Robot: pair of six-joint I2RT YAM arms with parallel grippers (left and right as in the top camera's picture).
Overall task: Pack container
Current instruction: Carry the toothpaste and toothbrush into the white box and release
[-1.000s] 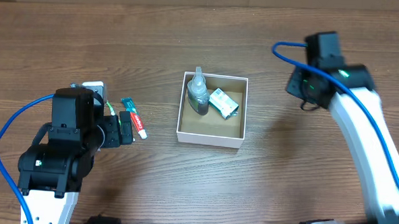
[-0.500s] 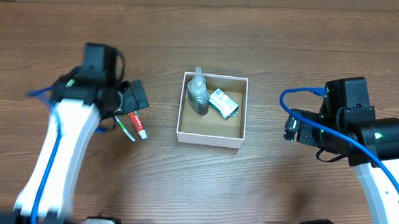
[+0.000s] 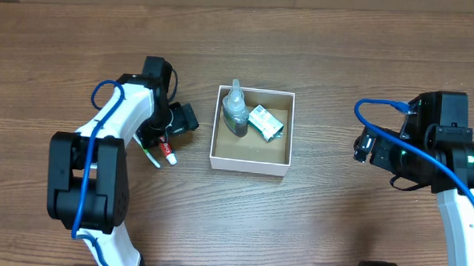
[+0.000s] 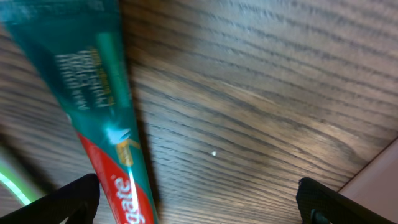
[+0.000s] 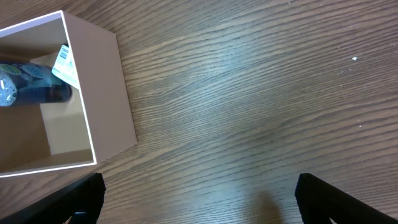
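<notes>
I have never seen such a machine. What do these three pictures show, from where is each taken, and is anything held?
Two robot arms work at a table, each ending in a two-finger gripper. One picture looks down from above; the other two come from a camera on each wrist, so the dark bottom corners are the arm's own fingers. In the middle stands the container, an open cardboard box with a bottle and a small green-and-white packet inside. Left of it lies a toothpaste tube. The left gripper is open above that tube; the right gripper is open over table beside the box. Neither holds anything.
</notes>
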